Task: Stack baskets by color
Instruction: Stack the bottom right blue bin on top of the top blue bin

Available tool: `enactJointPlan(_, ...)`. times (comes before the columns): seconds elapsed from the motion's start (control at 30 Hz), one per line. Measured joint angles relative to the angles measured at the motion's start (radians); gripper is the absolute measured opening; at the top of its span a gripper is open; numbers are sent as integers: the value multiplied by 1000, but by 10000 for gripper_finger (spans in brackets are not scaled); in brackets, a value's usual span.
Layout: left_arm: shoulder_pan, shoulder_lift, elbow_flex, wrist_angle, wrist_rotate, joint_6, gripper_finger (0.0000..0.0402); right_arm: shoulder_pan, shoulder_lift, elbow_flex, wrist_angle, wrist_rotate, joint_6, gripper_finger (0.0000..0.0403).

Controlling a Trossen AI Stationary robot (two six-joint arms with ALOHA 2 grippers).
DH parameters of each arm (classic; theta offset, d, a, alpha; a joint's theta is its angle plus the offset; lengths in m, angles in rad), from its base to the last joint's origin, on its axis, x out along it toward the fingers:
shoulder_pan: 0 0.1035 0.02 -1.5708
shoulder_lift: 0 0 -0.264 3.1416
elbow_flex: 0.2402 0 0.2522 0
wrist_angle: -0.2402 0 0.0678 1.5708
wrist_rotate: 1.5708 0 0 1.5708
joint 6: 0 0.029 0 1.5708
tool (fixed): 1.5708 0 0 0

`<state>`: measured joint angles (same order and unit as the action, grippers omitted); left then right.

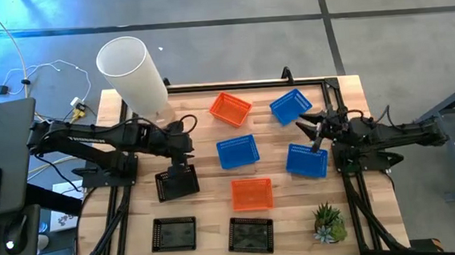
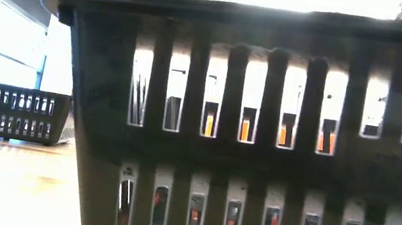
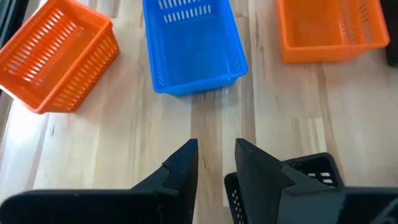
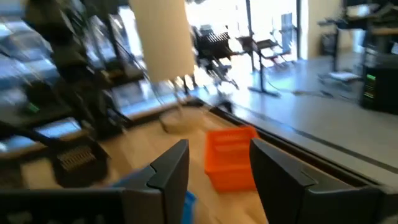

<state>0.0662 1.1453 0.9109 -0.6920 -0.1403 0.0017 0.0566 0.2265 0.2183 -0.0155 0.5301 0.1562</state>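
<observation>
Orange, blue and black mesh baskets lie spread over the wooden table. My left gripper [image 1: 182, 151] is left of centre, slanting down, part open above a black basket [image 1: 177, 182]. Ahead of it stand a blue basket [image 3: 189, 46] and two orange ones [image 3: 56, 59] [image 3: 329, 28]. My right gripper [image 1: 316, 133] hangs open and level at the right, between two blue baskets [image 1: 290, 107] [image 1: 306, 160], with nothing between its fingers [image 4: 171, 171]. Two more black baskets [image 1: 175, 234] [image 1: 251, 234] rest on their bases at the near edge. My left gripper holds nothing; mostly bare wood shows between the two fingers. The fingers slant down from the table's left. The black basket stands on the table below them.
A tall white cylinder lamp [image 1: 134, 74] stands at the far left corner, and a small green plant [image 1: 328, 223] at the near right. Bare wood lies between the black basket under my left gripper and the middle blue basket [image 1: 237, 151]. A black basket [image 2: 260, 137] fills the low view.
</observation>
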Motion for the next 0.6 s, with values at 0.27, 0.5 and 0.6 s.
enactJointPlan(0.27, 1, -2, -27, 13, -3, 0, 93, -10, 161, 256, -433, 73, 174, 208)
enactJointPlan(0.5, 0, -2, -47, 39, 6, -18, 94, -98, 369, 456, -720, -30, 293, 213)
enactJointPlan(0.6, -1, -2, -47, 40, 17, -24, 94, -146, 459, 504, -840, -123, 317, 213)
